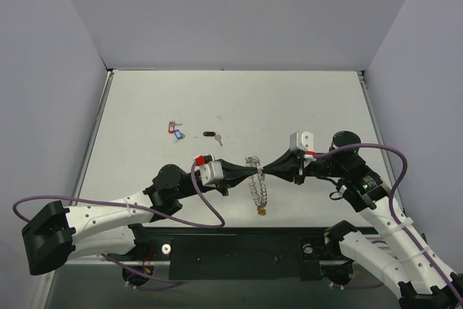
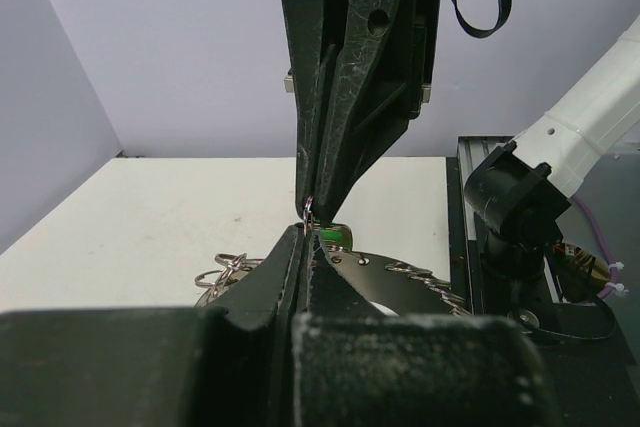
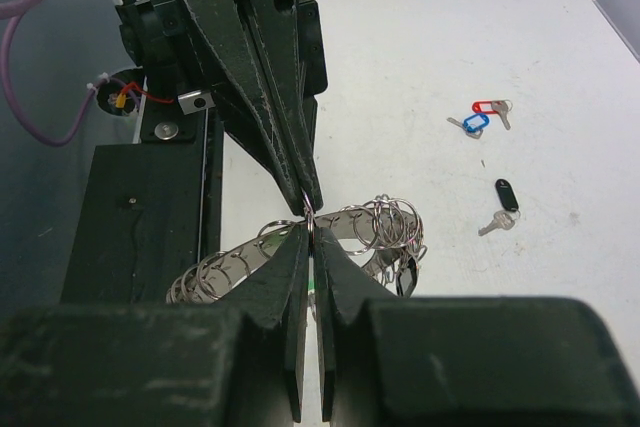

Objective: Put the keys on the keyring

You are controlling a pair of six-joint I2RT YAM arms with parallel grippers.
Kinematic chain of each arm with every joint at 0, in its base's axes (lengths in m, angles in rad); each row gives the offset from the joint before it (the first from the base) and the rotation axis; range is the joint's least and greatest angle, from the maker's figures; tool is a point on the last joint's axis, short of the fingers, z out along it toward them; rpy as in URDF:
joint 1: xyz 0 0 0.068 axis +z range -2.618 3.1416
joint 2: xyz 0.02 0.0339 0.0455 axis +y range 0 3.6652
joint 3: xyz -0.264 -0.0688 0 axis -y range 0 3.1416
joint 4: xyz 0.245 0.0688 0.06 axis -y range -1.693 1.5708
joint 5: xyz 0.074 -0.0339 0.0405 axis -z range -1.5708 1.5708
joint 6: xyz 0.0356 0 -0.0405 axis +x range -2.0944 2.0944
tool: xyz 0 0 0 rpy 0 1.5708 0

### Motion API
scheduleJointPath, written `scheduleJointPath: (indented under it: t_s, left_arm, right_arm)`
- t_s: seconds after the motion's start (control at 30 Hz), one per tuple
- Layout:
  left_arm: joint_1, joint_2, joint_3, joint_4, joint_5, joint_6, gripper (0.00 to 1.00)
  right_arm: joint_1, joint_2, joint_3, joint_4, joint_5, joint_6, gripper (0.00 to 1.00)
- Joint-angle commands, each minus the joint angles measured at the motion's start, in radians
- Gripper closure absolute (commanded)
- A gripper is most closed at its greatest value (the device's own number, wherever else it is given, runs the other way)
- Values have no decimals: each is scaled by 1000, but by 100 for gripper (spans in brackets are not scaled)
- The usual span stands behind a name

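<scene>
Fingers [image 3: 285,277] shut on right gripper [image 3: 310,237] and left gripper [image 2: 303,237], tips meeting at a keyring [image 1: 258,189] loop; loose keys [image 1: 176,132] toward ten o'clock.

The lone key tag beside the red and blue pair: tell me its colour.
The lone key tag is black; the right wrist view shows it best.

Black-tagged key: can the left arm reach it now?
Probably not yet: the left gripper is shut at the keyring, tip to tip with the right gripper. Only bare table lies between it and the black-tagged key.
</scene>
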State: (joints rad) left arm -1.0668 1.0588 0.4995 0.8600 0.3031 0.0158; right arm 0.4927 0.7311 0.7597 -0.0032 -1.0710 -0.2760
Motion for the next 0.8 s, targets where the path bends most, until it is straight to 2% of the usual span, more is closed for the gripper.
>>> scheduleJointPath:
  t_s: [0.0, 0.77]
  left_arm:
    - [-1, 4, 54, -16, 34, 19, 100]
    - [-4, 18, 83, -101, 31, 55, 100]
  right_arm:
    - [12, 4, 7, 95, -49, 12, 100]
    - [18, 13, 18, 75, -49, 4, 100]
